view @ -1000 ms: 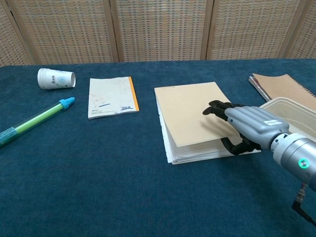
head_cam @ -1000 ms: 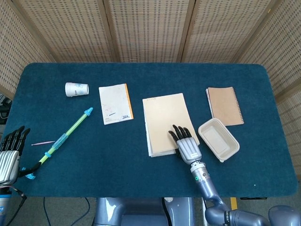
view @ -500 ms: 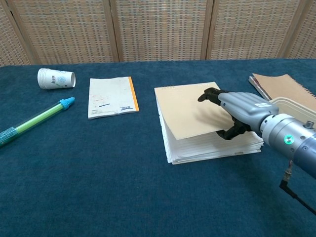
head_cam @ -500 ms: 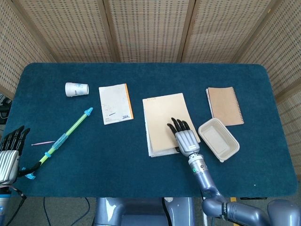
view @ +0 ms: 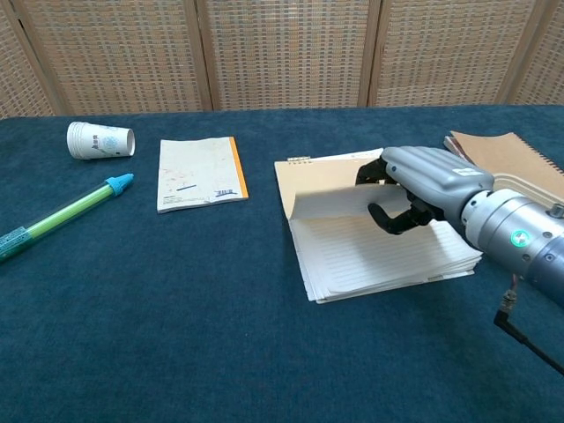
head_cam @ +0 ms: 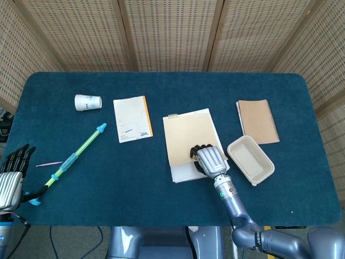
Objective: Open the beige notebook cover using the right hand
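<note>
The beige notebook (view: 370, 238) lies on the counter (view: 176, 352) directly beneath the right hand (view: 414, 187), and its cover (head_cam: 186, 141) is held lifted at the free edge, pinched between the curled fingers (view: 368, 174) above and the thumb below, so that lined pages (view: 379, 251) are exposed under it. The cover is raised only partway and is judged to need swinging over toward the spine side, away from the hand, before it can be called open. The grip sits at the edge farthest from the spine, which gives the most leverage for turning the sheet. Just outboard of the hand a shallow tray (head_cam: 250, 159) rests close to the notebook, and beyond it a brown spiral notebook (head_cam: 258, 121) lies; neither lies on the side the cover would fall toward. To the left of the notebook a small notepad (view: 201, 173) is set near, with a paper cup (view: 100, 139) on its side and a green bubble wand farther off. The left hand (head_cam: 11, 178) is seen at the counter's edge, fingers apart and holding nothing.
</note>
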